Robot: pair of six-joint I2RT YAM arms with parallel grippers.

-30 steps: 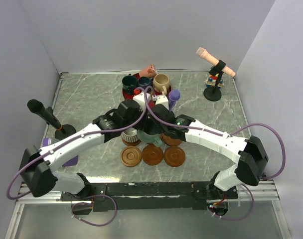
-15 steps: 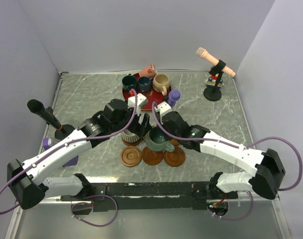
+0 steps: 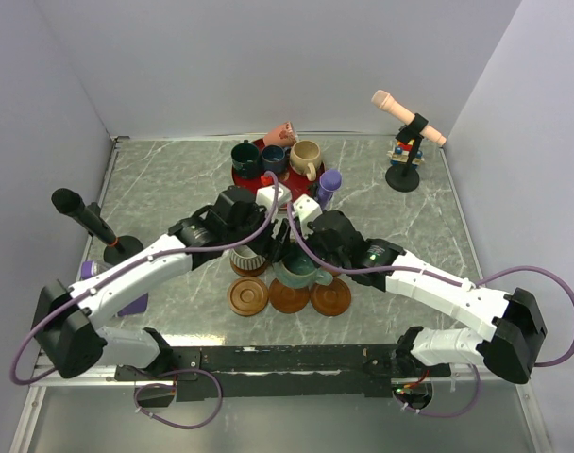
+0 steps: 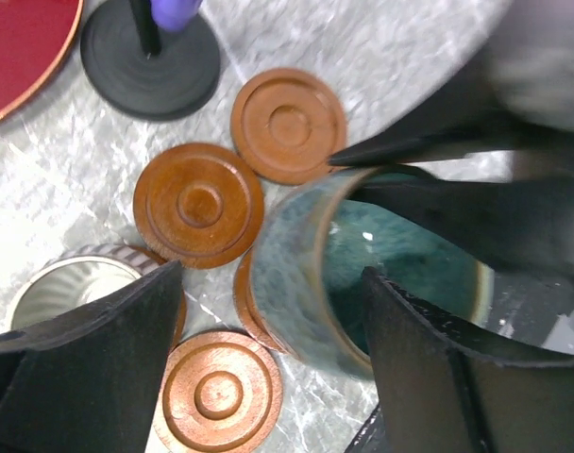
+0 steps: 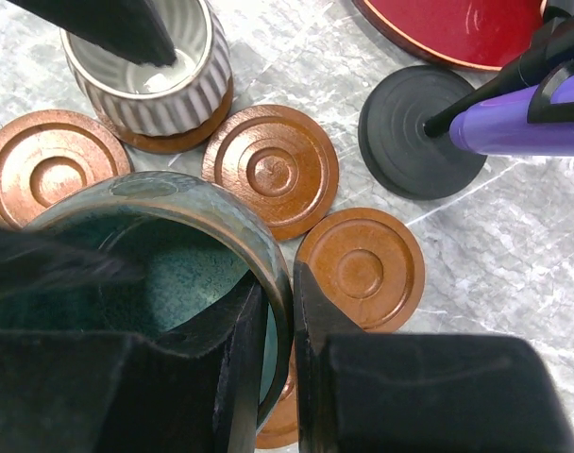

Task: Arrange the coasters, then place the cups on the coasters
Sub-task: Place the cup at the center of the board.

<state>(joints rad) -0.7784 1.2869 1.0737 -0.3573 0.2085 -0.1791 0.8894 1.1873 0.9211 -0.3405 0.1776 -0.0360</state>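
Toward the arms from the red plate [image 3: 238, 179], the teal cup [image 3: 301, 271] sits over the cluster of coasters [image 3: 248, 296]. The right claw [image 5: 279, 283] pinches its rim, one finger inside the wall and one outside. The left claw [image 4: 271, 276] is spread wide just above the same cup, gripping nothing. On that same side of the plate, the grey ribbed cup [image 5: 155, 75] stands on a coaster.

teal cup [image 4: 362, 274]: partly hides coaster [image 4: 241, 297] | red plate [image 4: 23, 47]: cut by edge
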